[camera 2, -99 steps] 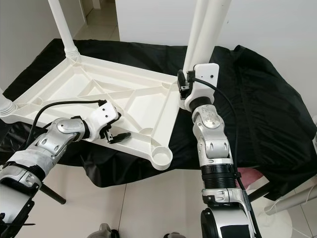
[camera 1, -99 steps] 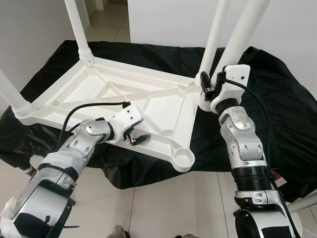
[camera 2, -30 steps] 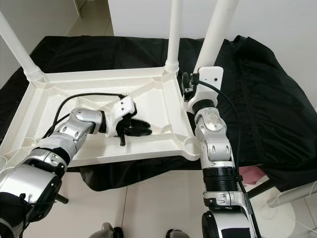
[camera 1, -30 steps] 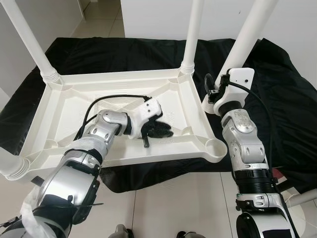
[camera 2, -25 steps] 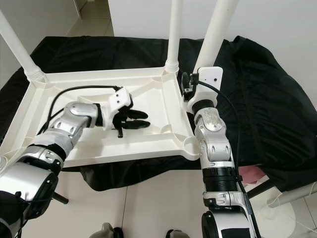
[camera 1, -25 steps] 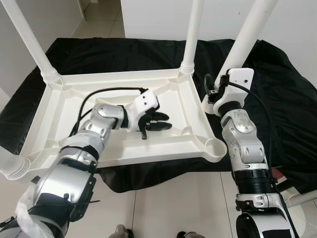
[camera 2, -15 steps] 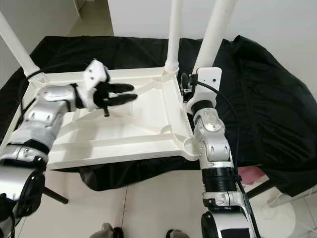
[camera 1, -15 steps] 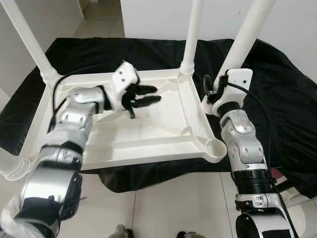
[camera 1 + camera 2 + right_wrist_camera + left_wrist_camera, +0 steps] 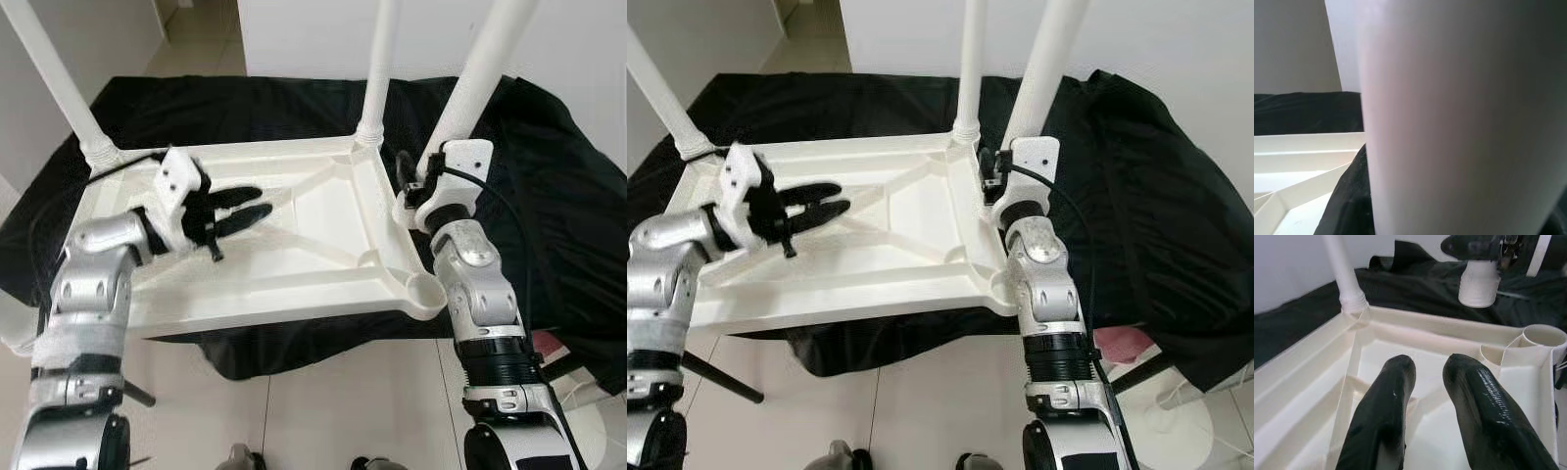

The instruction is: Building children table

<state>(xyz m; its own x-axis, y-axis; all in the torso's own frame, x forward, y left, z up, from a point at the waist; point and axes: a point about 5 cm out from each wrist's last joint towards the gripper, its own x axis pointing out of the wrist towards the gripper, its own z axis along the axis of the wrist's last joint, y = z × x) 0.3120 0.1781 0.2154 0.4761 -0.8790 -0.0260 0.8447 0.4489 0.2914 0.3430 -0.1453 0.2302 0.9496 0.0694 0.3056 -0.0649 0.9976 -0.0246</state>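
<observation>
A white plastic children's table lies upside down on a black cloth. Two legs stand screwed in along its far side, one at the far left corner and one further right. The near right corner socket is empty. My right gripper is shut on another white leg, held upright just off the table's right edge, its ribbed lower end above the cloth. My left gripper hovers open over the left half of the ribbed underside, with nothing between its fingers.
The cloth-covered surface ends just before me, with pale floor tiles below. A thin black rod slants under the near left side. Something pink shows under the cloth's edge at the lower right. A white wall stands behind.
My left gripper has lifted off the middle of the underside and drawn back to the left, staying open. The right gripper keeps its hold on the leg, barely moving.
</observation>
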